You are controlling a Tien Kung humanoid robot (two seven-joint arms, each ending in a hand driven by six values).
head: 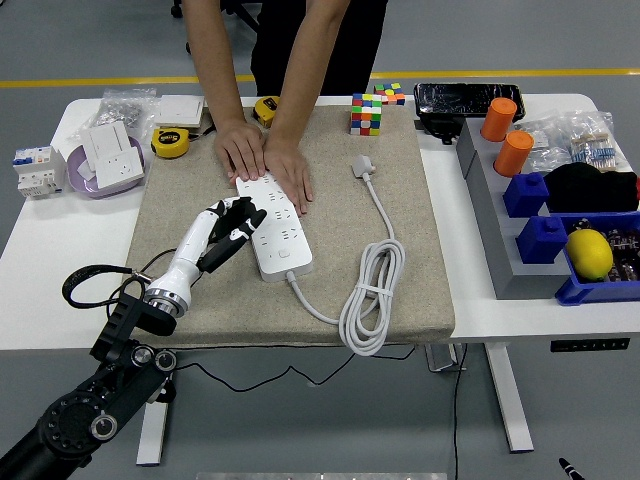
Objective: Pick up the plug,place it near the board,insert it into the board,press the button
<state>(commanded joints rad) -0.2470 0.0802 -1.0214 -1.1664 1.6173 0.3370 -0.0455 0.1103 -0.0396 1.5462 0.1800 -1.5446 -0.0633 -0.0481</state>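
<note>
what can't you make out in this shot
Head view only:
- Black plug: its prongs are hidden under the left hand, so whether they sit in the power strip cannot be told.
- Strip's far end: covered by the person's hands.
- Right arm: out of frame.

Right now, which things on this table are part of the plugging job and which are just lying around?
In the job: black plug in the left hand; power strip, held down by a person's hands.

Lying about: puzzle cube, tape measure, orange cups, lemon.
</note>
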